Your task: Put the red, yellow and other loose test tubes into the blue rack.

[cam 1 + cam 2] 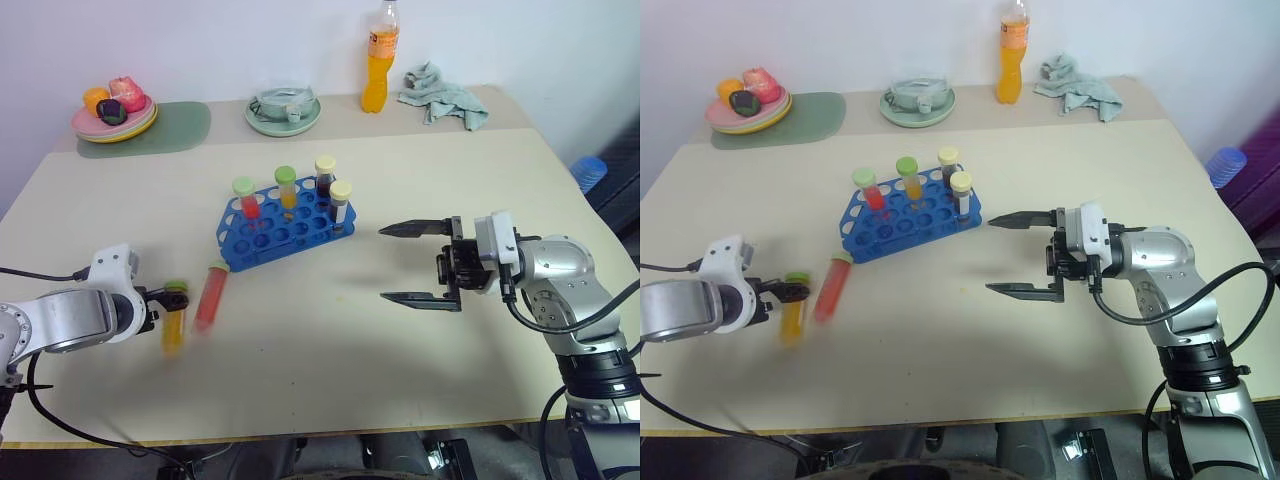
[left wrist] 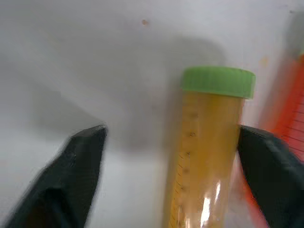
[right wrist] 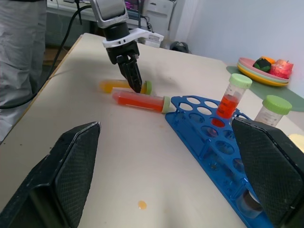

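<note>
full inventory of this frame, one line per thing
rack: 1, blue, table centre, holds 4 upright tubes
yellow tube: 1, green cap, lying between left pincer's fingers
red tube: 1, lying beside it, cap near rack
bottle: 1, orange, far edge
cloth: 1, pale green, far right
plate: 1, pale green, far centre
fruit plate: 1, far left, on green mat
left pincer: over yellow tube
right pincer: open, empty

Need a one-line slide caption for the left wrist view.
Left hand straddles the yellow tube lying on the table, red tube alongside.
</note>
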`<state>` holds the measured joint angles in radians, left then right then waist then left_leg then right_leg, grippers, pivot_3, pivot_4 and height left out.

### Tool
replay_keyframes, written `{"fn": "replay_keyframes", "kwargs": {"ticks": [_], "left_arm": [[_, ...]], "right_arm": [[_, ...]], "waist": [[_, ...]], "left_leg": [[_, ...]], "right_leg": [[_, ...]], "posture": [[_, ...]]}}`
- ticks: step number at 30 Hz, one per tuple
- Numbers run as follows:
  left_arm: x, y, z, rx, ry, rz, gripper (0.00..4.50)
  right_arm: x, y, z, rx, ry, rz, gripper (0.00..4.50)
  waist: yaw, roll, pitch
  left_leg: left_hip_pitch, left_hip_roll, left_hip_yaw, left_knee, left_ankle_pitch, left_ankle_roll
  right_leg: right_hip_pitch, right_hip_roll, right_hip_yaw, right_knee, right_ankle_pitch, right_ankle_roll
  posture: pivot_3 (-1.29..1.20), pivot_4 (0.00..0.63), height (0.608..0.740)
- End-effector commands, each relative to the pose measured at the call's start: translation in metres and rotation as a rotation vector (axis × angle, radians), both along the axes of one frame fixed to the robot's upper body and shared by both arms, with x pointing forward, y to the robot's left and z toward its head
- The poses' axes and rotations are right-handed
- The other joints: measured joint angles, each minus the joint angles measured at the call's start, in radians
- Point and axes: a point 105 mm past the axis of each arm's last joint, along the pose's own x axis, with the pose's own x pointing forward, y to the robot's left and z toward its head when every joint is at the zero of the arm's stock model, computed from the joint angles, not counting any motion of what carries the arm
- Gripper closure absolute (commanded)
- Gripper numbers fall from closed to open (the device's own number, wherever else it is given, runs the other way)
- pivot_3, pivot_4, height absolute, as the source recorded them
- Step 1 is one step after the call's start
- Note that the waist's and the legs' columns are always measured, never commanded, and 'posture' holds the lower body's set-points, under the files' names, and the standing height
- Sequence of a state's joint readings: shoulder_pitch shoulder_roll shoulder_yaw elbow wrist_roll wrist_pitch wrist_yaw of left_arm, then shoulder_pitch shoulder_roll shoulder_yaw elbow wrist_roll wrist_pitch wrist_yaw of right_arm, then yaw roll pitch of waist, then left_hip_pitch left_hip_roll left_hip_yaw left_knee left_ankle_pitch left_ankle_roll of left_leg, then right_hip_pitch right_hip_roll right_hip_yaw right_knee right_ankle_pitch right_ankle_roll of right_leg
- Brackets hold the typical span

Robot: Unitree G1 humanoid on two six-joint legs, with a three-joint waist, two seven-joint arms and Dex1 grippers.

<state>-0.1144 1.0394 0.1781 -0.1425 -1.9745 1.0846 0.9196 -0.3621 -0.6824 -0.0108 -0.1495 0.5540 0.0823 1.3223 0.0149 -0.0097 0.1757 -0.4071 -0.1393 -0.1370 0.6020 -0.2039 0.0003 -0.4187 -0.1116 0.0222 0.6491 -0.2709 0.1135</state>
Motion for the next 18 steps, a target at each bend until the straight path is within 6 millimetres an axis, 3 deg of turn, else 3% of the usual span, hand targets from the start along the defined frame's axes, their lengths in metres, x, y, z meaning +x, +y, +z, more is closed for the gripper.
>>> {"fn": "replay_keyframes", "kwargs": {"ticks": [1,2,4,14,18], "left_arm": [[0.002,0.004,0.003,0.017,-0.004,0.019,2.25],[0.002,0.005,0.003,0.018,-0.001,0.022,2.85],[0.002,0.007,0.002,0.02,0.007,0.032,3.64],[-0.004,0.013,-0.001,0.013,0.021,0.051,3.7],[-0.011,0.01,0.006,0.012,-0.021,0.012,3.7]], "right_arm": [[-0.004,-0.001,0.009,0.009,-0.044,0.004,0.0],[-0.004,0.0,0.009,0.01,-0.044,0.004,0.0],[-0.004,0.0,0.009,0.013,-0.043,0.005,0.0],[-0.003,0.001,0.007,0.018,-0.038,0.01,0.0],[-0.001,0.002,0.007,0.019,-0.038,0.014,0.0]], "waist": [[0.001,0.0,0.0],[0.002,0.0,0.0],[0.002,0.0,0.0],[-0.001,0.0,0.0],[-0.006,0.0,0.0]], "left_leg": [[0.0,0.0,0.0,0.0,0.0,0.0],[0.0,0.0,0.0,0.001,0.0,0.0],[0.0,0.0,0.0,0.003,0.0,0.001],[0.0,0.0,0.0,0.005,-0.001,0.001],[0.0,0.0,0.0,0.005,-0.002,0.002]], "right_leg": [[0.0,0.0,0.0,0.0,0.0,0.0],[0.0,0.0,0.0,0.0,0.0,0.0],[0.001,0.0,0.0,0.0,0.0,0.0],[0.003,0.0,-0.001,0.0,0.0,0.0],[0.002,0.0,0.0,0.0,0.0,-0.001]], "posture": [[0.0,0.15,0.74],[0.0,0.15,0.74],[0.0,0.15,0.74],[0.0,0.15,0.74],[0.0,0.15,0.74]]}}
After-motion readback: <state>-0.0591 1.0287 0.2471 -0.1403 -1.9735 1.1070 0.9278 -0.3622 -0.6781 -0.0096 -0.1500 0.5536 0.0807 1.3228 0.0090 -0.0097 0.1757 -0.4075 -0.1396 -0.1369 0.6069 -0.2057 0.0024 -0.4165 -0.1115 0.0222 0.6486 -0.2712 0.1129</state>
